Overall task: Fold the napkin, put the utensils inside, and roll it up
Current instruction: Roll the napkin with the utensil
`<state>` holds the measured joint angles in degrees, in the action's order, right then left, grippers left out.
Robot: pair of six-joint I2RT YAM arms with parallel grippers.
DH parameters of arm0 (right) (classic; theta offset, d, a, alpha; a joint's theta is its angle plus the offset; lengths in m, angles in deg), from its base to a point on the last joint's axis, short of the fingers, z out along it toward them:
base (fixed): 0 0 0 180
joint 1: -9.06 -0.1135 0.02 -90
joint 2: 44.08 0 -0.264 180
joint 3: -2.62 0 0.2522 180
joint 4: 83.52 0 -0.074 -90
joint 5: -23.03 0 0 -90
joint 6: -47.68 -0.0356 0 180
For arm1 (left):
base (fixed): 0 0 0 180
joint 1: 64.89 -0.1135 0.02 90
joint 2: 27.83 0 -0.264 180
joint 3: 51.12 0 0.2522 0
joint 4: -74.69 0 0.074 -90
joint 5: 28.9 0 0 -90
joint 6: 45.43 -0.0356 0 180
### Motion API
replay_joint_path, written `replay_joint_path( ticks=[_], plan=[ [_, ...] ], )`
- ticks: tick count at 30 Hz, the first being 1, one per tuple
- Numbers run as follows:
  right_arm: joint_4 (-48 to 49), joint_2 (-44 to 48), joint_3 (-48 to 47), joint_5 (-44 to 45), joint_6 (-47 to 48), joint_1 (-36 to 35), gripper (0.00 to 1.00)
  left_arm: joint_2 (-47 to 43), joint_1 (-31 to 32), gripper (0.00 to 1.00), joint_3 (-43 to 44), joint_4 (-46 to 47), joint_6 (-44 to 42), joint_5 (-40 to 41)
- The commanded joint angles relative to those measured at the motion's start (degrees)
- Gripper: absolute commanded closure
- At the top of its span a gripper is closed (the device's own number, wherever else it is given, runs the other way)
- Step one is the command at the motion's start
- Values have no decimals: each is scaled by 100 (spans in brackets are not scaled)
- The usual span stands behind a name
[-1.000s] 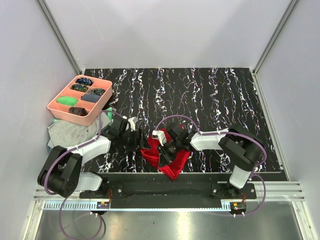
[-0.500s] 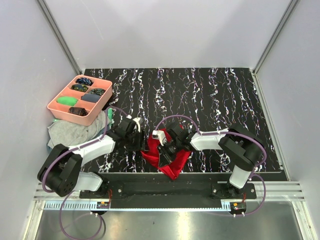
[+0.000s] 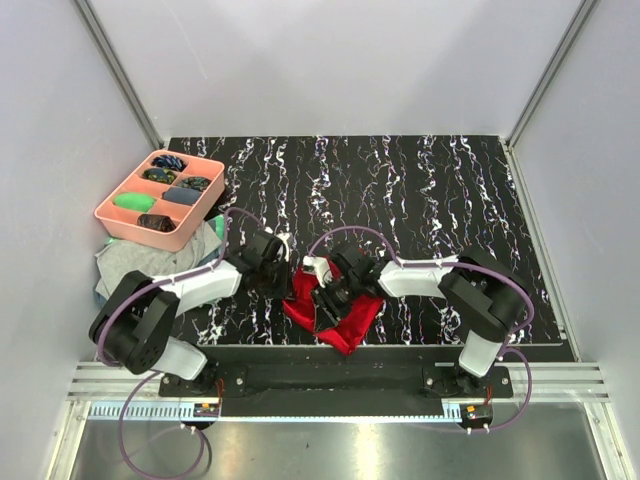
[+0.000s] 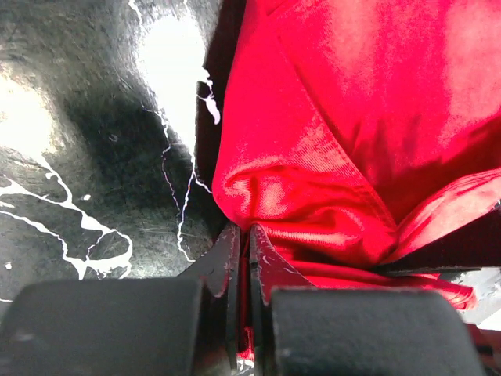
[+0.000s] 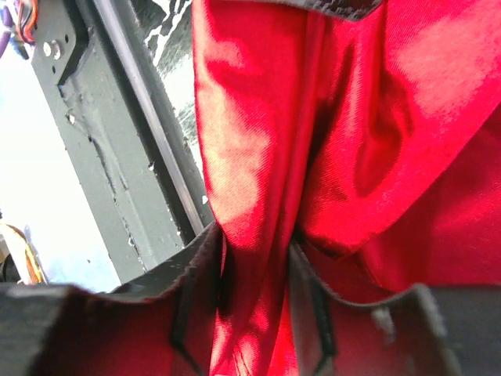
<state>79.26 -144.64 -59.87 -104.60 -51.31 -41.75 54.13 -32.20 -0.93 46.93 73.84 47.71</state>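
- Since the earlier frame, my left gripper [image 4: 244, 235] has advanced onto the napkin [image 3: 330, 305] and pinched a fold of its left edge, to anchor it
- My right gripper [image 5: 254, 258] straddles a bunched red pleat, jaws part-spread
- Napkin lies crumpled near the table [image 3: 400, 190] front edge, centre
- No utensils visible

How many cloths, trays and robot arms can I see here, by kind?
Red napkin: 1
Pile of grey, green and blue cloths: 1
Pink tray: 1
Robot arms, with left gripper and right gripper: 2
Total: 5
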Motion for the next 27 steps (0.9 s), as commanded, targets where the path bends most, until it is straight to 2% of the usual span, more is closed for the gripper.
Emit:
replay_joint_path(
  ticks=[1, 5, 8, 10, 11, 12, 13, 14, 17, 18, 22, 27],
  plan=[
    [-725, 307, -347, 695, 91, 80, 52, 365, 18, 100, 251, -761, -273, 161],
    [-1339, 764, -698, 1124, 161, 71, 38, 523, 18, 100, 470, -1078, -361, -6],
    [-1578, 1239, -839, 1616, 240, -104, 33, 585, 18, 100, 646, -1342, -449, -85],
    [-1596, 1554, -857, 2484, 380, -411, 31, 603, 18, 100, 760, -1543, -493, -94],
    [-1465, 1635, -805, 3376, 442, -621, 30, 611, 18, 100, 796, -1605, -502, -85],
    [-1342, 1688, -753, 3733, 521, -1102, 29, 637, 18, 100, 883, -1676, -537, -94],
    [-1211, 1723, -682, 4171, 539, -1290, 29, 646, 18, 100, 919, -1781, -555, -111],
    [-940, 1697, -577, 4828, 478, -1483, 28, 673, 18, 100, 954, -1834, -563, -120],
    [-473, 1460, -497, 5919, 451, -2169, 28, 769, 18, 100, 1068, -1966, -590, -199],
    [-375, 1381, -506, 6107, 451, -2492, 28, 804, 18, 100, 1103, -1984, -590, -217],
    [-163, 724, -716, 6627, 434, -2951, 28, 901, 18, 100, 1165, -2036, -563, -269],
    [-137, 142, -945, 6856, 478, -3155, 33, 928, 18, 100, 1209, -2072, -581, -278]
  ],
)
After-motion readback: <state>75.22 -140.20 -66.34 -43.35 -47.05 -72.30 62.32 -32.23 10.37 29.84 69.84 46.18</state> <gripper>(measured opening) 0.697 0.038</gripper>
